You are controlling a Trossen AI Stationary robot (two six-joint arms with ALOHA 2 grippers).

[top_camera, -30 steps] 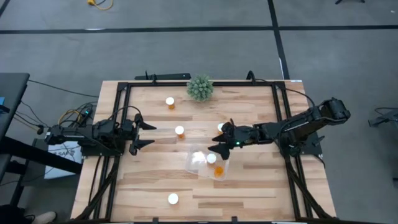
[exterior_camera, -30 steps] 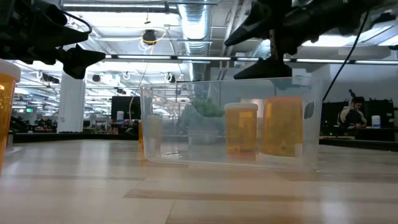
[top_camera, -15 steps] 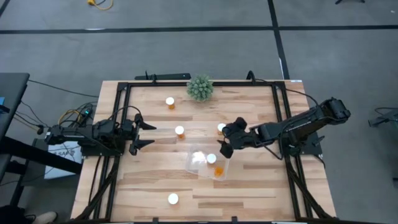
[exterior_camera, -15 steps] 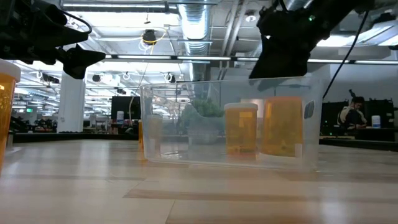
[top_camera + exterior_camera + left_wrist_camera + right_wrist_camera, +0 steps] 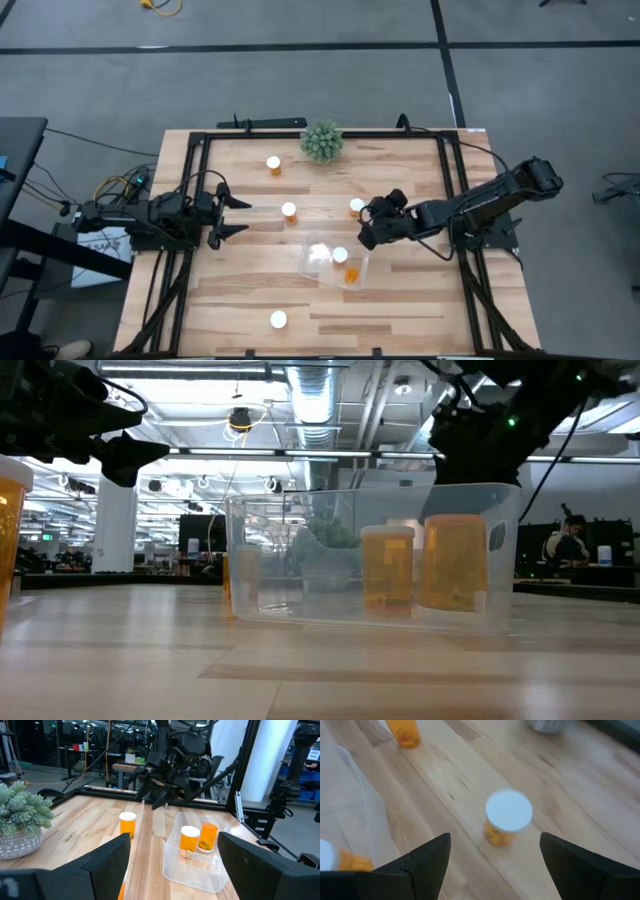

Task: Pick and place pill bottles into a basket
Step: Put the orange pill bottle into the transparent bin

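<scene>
Two orange pill bottles with white caps (image 5: 340, 256) (image 5: 351, 273) stand in the clear basket (image 5: 318, 268) at mid-table. Three more stand on their bases on the wood: one (image 5: 356, 207) just beyond the basket, one (image 5: 289, 211) left of it, one (image 5: 273, 164) farther back. Another (image 5: 278, 320) stands near the front edge. My right gripper (image 5: 367, 226) is open and empty, beside the basket's right end. In the right wrist view, the nearest bottle (image 5: 507, 816) stands ahead of it, apart from its fingers. My left gripper (image 5: 232, 215) is open and empty at the table's left.
A spiky green plant (image 5: 321, 142) in a pot stands at the far edge. A black metal frame (image 5: 190, 190) runs around the tabletop. In the low view, a bottle (image 5: 10, 530) stands close at the left and the basket wall (image 5: 300, 560) fills the middle.
My right gripper has drawn back a little from over the basket toward the table's right edge and has turned about its wrist, tipping downward. The bottles and the basket have stayed where they were.
</scene>
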